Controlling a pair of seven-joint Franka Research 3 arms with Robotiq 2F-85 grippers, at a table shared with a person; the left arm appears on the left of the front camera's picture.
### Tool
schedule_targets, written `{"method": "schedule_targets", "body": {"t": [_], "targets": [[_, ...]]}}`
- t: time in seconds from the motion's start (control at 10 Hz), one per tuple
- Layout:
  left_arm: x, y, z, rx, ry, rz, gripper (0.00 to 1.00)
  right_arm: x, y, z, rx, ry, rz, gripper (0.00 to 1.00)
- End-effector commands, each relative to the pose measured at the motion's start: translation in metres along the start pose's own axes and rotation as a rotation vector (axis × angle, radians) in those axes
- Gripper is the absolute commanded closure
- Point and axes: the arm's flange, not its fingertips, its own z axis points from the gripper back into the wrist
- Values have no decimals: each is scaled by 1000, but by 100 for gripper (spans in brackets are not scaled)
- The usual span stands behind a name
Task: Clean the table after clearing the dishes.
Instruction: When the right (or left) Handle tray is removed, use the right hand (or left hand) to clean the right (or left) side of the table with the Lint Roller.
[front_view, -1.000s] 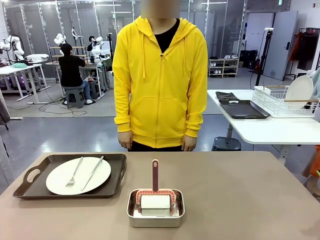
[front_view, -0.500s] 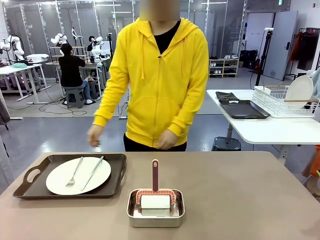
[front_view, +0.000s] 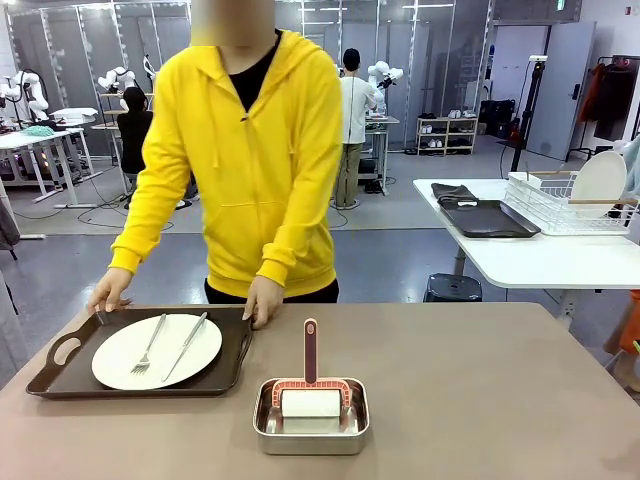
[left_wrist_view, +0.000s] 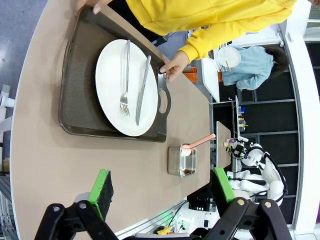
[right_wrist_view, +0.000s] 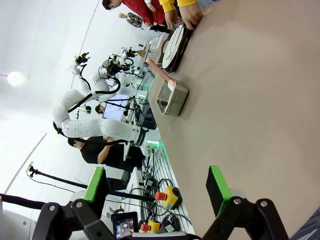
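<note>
Tray (front_view: 70, 378) sits on the left half of the table (front_view: 480, 380), close to the far edge, long axis running left-right. It carries the plate (front_view: 112, 362), with fork (front_view: 148, 350) and knife (front_view: 185, 347) side by side, fork tines toward the robot's side. The person's hands (front_view: 262, 298) rest on the tray's far rim, one near each far corner. My guess is a lift-off by the person comes next.

Left hand (left_wrist_view: 162, 187) hangs above the table, jaws wide, holding nothing. The tray lies ahead of it, well apart. Right hand (right_wrist_view: 156, 189) is likewise wide and empty, and farther from the tray, so the left arm is nearer.

Pan (front_view: 311, 438) stands near the table's middle on the robot's side, just right of the tray and not touching it. Brush (front_view: 310, 352) sits in it, handle pointing toward the far side. It is the likely cleaning tool, roughly between the arms.

Surface: plain matte brown, no spill visible, right half bare. Room: a white table (front_view: 540, 262) off to the right holds a rack (front_view: 560, 205) and a second tray (front_view: 490, 218).
</note>
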Motion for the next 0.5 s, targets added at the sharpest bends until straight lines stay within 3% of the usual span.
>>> {"method": "schedule_targets", "body": {"t": [0.0, 0.4], "targets": [[-1, -2, 3, -12, 1, -5, 0, 1, 1, 0, 0, 1, 2, 0], [-1, -2, 3, -12, 1, -5, 0, 1, 1, 0, 0, 1, 2, 0]]}}
